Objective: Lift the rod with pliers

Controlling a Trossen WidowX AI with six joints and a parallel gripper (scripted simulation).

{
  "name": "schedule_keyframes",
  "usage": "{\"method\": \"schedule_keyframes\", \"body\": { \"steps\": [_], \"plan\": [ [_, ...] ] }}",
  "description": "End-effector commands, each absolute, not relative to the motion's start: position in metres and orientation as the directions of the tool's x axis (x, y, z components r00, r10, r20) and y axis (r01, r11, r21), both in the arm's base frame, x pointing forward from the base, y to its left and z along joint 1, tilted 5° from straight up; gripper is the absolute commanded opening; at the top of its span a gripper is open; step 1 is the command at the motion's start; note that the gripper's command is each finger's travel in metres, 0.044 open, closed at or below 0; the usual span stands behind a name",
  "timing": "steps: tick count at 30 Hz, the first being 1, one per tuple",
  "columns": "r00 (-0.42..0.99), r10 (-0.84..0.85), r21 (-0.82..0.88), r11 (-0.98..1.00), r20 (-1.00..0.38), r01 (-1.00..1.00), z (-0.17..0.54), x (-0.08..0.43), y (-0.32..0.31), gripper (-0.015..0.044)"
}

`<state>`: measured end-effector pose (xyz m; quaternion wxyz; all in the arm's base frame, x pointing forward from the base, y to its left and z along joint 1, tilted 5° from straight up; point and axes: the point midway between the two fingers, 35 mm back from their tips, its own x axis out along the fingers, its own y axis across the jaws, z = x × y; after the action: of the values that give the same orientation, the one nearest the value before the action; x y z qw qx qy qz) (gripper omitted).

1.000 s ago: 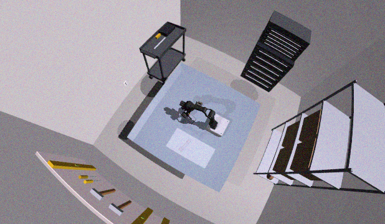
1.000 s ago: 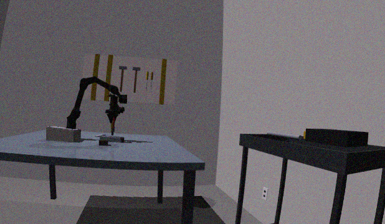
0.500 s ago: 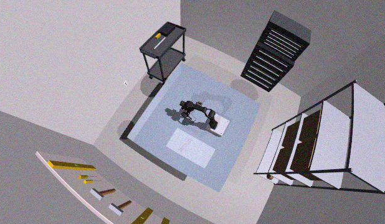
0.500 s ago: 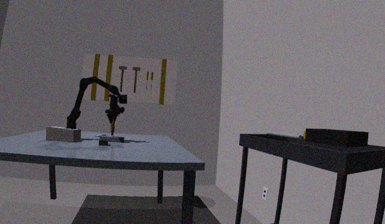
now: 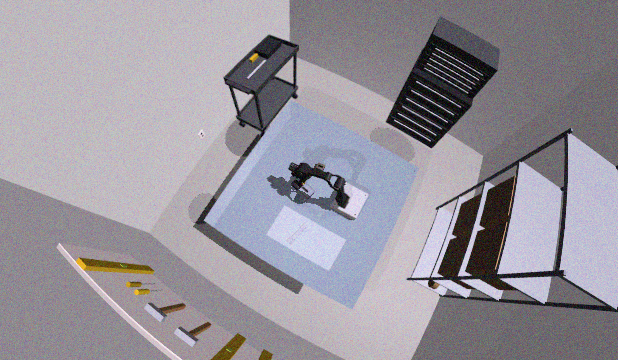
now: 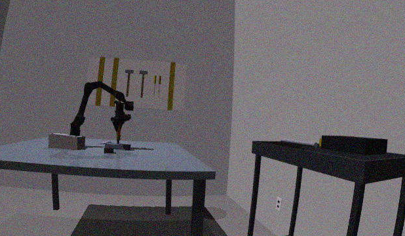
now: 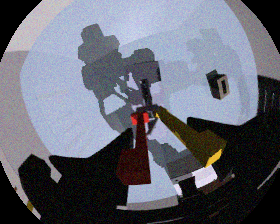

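Jaws stand well apart, part-open, with the locking pliers (image 6: 119, 135) (image 7: 141, 150) between them by the red handle (image 7: 135, 165) and yellow handle (image 7: 193, 137). The tool points down over the grey channel block (image 6: 124, 147); we cannot pick out the rod, presumably in that block, nor tell whether the tips surround it. We judge the pliers stiff and fairly heavy, best gripped far out on both handles, where squeezing takes least force; the rod may slip if pinched off-centre. Beneath lies a pale blue tabletop (image 5: 384, 170) (image 6: 160, 157) (image 7: 51, 100); a dark cart (image 5: 259, 102) (image 6: 340, 166) stands apart.
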<state>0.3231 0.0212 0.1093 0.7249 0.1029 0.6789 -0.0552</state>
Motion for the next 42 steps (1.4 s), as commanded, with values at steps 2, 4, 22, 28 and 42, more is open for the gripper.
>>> {"method": "schedule_keyframes", "body": {
  "steps": [2, 4, 22, 28, 42],
  "plan": [
    [0.077, 0.064, 0.079, 0.972, -0.995, 0.219, 0.105, 0.325, 0.023, 0.0319],
    [0.077, 0.064, 0.079, 0.972, -0.995, 0.219, 0.103, 0.325, 0.023, 0.0319],
    [0.077, 0.064, 0.079, 0.972, -0.995, 0.219, 0.085, 0.326, 0.024, 0.0319],
    [0.077, 0.064, 0.079, 0.972, -0.995, 0.219, 0.082, 0.327, 0.024, 0.0314],
    [0.077, 0.064, 0.079, 0.972, -0.995, 0.219, 0.082, 0.327, 0.026, 0.0295]
  ]
}}
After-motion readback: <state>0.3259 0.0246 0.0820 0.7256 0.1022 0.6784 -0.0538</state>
